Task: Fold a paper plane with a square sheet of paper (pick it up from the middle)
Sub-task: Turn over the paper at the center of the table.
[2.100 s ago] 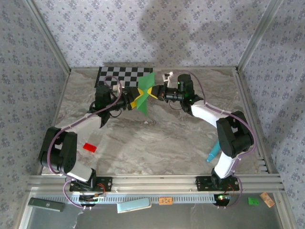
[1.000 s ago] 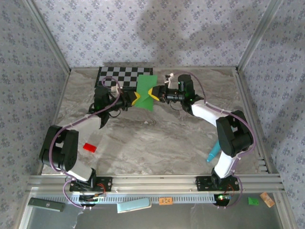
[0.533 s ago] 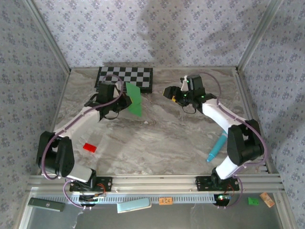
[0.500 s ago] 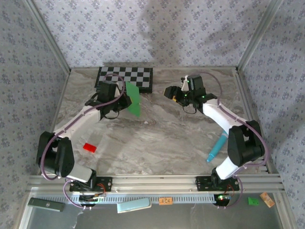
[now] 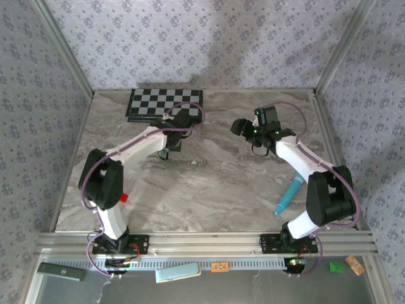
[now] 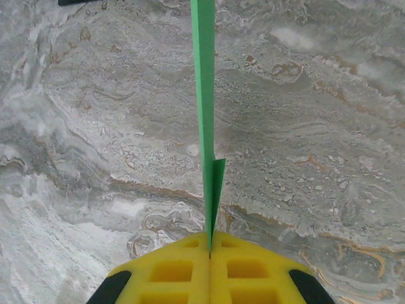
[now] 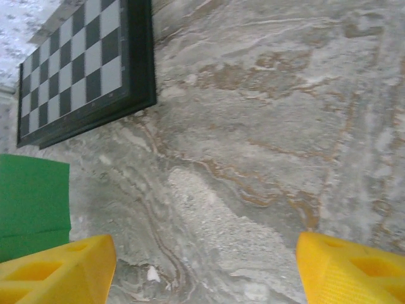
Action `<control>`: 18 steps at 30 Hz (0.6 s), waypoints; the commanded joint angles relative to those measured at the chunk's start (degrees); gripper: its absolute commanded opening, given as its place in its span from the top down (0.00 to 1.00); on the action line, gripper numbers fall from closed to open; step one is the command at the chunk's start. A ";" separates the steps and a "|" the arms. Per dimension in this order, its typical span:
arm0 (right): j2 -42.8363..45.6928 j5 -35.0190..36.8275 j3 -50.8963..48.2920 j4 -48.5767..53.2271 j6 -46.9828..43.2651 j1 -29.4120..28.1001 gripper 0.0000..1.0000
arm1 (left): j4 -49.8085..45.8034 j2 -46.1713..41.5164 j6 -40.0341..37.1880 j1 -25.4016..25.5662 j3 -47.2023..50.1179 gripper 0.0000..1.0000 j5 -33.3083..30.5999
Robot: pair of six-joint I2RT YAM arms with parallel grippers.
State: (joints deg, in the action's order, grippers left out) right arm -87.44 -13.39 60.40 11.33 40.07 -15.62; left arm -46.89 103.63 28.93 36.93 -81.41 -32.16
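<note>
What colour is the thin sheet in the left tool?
The sheet is bright green; clearest in the left wrist view.

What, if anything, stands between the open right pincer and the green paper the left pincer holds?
Nothing visible. Bare marble table shows between the right pincer and the green paper, which is clamped edge-on in the left pincer. The checkerboard lies beyond, off that path.

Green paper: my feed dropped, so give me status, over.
Left hand shut on green paper, seen edge-on. Right hand open, apart from it. Checkerboard off to the side, no obstruction.
</note>
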 commanded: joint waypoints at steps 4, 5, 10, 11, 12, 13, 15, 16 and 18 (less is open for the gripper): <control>2.51 2.46 -2.47 0.85 2.99 1.72 0.24 | -4.20 7.97 0.32 3.16 -6.10 0.90 -0.94; 2.54 2.56 -2.70 0.90 3.22 1.87 0.24 | -3.47 8.51 0.50 3.31 -6.30 0.89 1.52; 2.35 2.86 -2.97 1.47 3.67 2.28 0.25 | 4.22 8.60 0.02 2.74 -5.10 0.72 19.59; 2.09 2.48 -2.70 1.61 3.49 2.26 0.25 | 5.66 8.56 -0.43 2.08 -4.72 0.67 25.59; 1.63 2.02 -2.43 1.71 3.44 2.19 0.25 | 7.51 8.37 -0.26 1.16 -4.10 0.61 30.50; 1.03 1.49 -2.03 1.91 3.41 2.03 0.26 | 9.84 7.90 -0.02 0.21 -3.00 0.56 34.28; -0.24 0.78 -1.41 2.03 3.51 1.40 0.26 | 12.63 6.38 0.39 -1.61 -1.05 0.51 39.64; -0.90 0.75 -1.19 2.03 3.59 0.86 0.27 | 14.01 4.97 0.97 -2.82 0.17 0.48 41.86; -2.49 0.58 -0.59 1.72 3.61 -0.71 0.27 | 16.72 1.83 2.19 -5.02 2.82 0.45 44.90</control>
State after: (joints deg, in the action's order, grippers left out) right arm -87.59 -11.99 58.13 11.86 42.87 -14.57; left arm -35.11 111.07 29.69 34.74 -80.97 1.78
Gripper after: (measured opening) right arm 0.734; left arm 0.537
